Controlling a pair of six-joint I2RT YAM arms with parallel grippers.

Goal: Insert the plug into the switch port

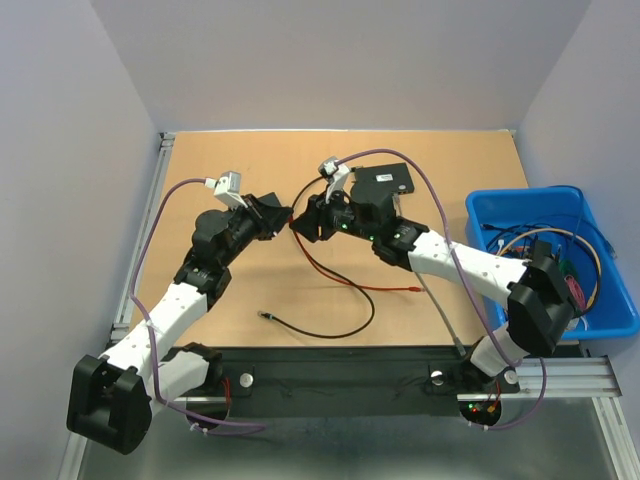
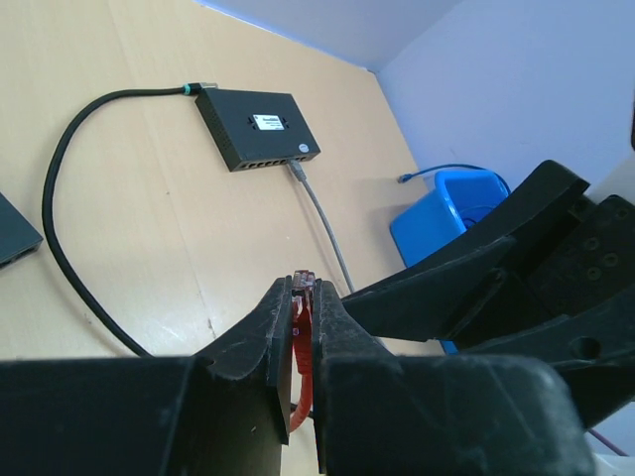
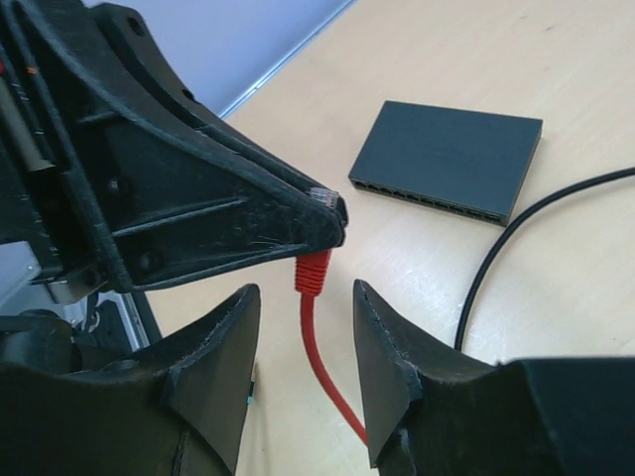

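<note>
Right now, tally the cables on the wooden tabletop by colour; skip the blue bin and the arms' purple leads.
Red cable: 1
Black cable: 1
Grey cable: 1
Total: 3

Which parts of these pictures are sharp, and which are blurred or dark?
Left wrist view: switch sharp, the near left gripper dark and soft. Right wrist view: red plug clear, right gripper blurred at the bottom edge. Top view: even light, faint shadows.
</note>
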